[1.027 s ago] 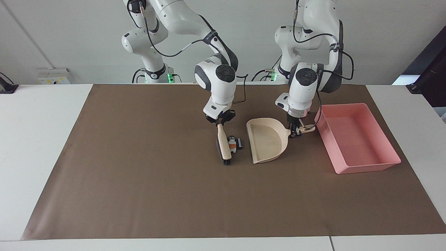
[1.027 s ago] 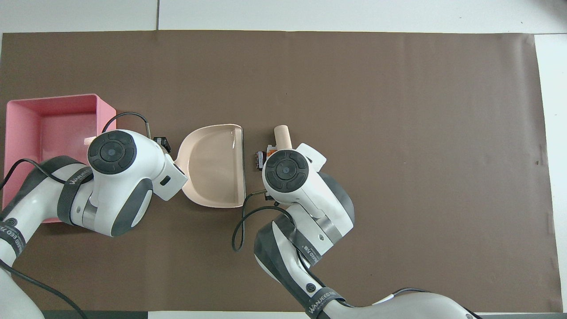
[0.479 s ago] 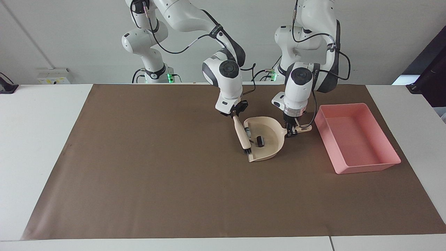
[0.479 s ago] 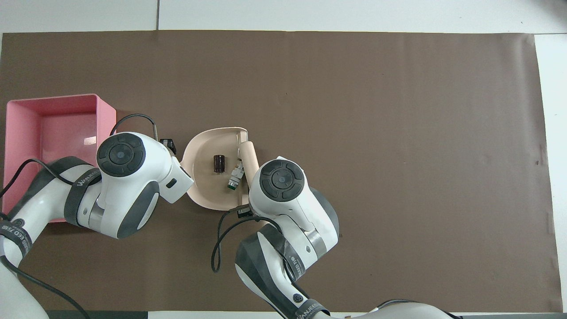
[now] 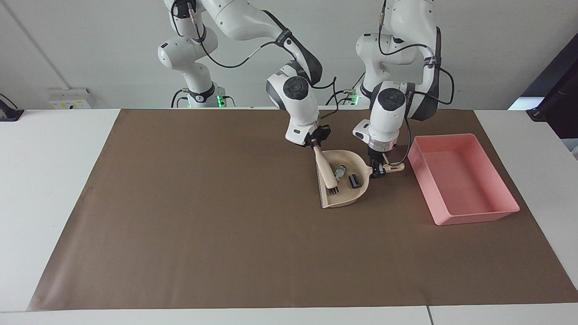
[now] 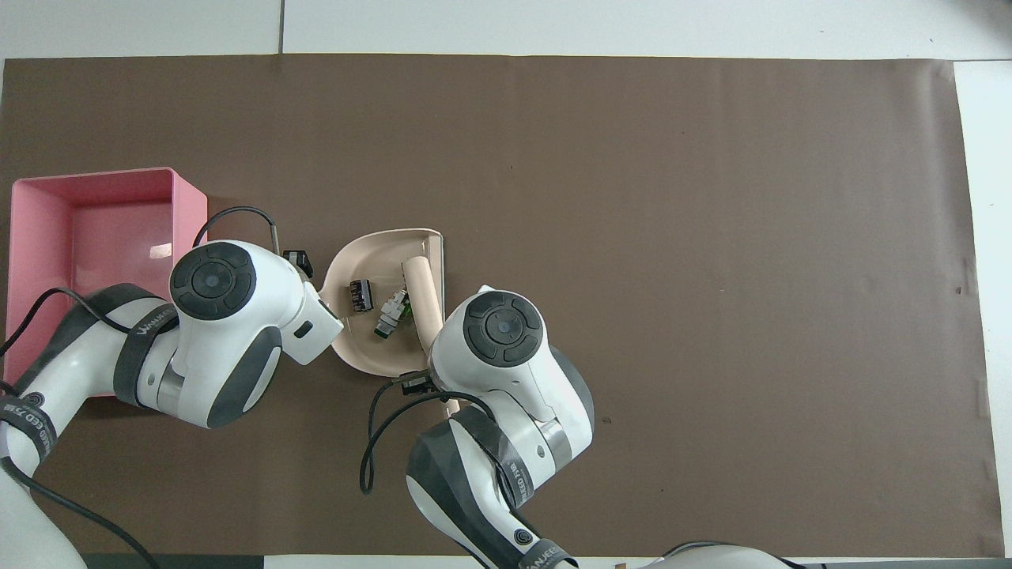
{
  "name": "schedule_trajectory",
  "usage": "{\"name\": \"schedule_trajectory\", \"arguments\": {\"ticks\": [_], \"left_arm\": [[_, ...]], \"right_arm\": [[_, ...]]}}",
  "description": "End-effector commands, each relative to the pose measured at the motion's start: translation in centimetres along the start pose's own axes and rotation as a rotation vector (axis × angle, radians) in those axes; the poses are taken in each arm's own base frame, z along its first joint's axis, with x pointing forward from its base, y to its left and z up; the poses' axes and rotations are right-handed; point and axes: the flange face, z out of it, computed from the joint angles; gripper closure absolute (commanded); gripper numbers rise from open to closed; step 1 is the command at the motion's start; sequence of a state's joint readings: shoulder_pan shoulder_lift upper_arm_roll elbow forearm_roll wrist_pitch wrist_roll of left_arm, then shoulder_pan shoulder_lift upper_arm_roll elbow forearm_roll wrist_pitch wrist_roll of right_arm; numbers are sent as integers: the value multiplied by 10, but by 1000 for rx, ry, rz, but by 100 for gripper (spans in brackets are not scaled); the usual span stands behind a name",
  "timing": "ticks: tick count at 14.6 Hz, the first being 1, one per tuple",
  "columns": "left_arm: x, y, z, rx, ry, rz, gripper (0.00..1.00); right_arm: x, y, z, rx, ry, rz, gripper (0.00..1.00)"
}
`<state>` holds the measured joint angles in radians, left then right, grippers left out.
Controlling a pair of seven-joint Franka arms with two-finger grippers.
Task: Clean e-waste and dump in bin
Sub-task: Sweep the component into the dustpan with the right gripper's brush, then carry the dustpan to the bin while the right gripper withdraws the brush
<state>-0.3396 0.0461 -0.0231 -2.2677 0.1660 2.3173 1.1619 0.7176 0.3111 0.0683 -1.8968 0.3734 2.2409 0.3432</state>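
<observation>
Beige plastic, the dustpan (image 5: pixel 343 180) lies on the brown mat (image 5: pixel 203 216) with both bits of e-waste inside it: the tiny white piece (image 5: pixel 339 172) and the small black block (image 5: pixel 355 181) sit side by side on the pan's floor, the black one toward the handle. The left gripper (image 5: pixel 378 169) is clenched on the dustpan's short handle, which sticks out toward the shallow pink plastic bin (image 5: pixel 465 180). The right gripper (image 5: pixel 314 143) is clamped on the top of the small beige hand brush (image 5: pixel 326 174), whose dark bristles rest inside the pan near its open lip, so the brush slants across the pan's mouth. The relation that matters for the next move is this: the bin lies just beside the handle, toward the left arm's end of the table, and its long axis runs away from the robots, so the arm that holds the pan is also the arm nearer the bin. My guess is that the sweeping is done, and what is left is to lift the pan clear of the brush, carry it over the pink rim and tip it; the pan's open lip faces away from the bin, so it would need turning before the bits can slide out
</observation>
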Motion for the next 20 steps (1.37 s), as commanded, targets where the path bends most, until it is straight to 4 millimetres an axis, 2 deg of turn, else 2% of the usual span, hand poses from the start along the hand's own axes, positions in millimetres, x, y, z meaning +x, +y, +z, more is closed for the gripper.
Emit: {"name": "schedule_trajectory", "arguments": {"ticks": [1,4,6,7,9,11,13,15,17,19,20], "left_arm": [[-5,6,10,26,11,15,100],[-7,6,10,30,15,9,100],[-9,4,7,33,15,6,100],[-10,3,-2,41,19,2,100],[-13,1,-20,25,40,-14,100],[-24,-3,-47,-4,78,-20,100],[-50,-12,-72,-42,106,1,100],[-85,-24,-91,-55,114,21,100],[-123,-26,-106,-27,119,9,100],[-163,-26,-109,-17,118,-12,100],[-189,-24,-116,-2,118,-31,100]], "right_arm": [[-2,-3,-18,19,11,19,100],[-9,4,-64,-48,58,48,100],[-15,23,-112,-59,53,73,100],[-21,35,-135,-69,41,89,100],[-18,90,-175,-136,35,154,100],[-10,165,-209,-229,35,232,100],[-6,233,-232,-264,20,275,100],[-8,310,-248,-258,-4,261,100],[-23,371,-250,-275,-34,210,100],[-42,421,-233,-282,-72,163,100],[-51,443,-222,-275,-67,167,100]]}}
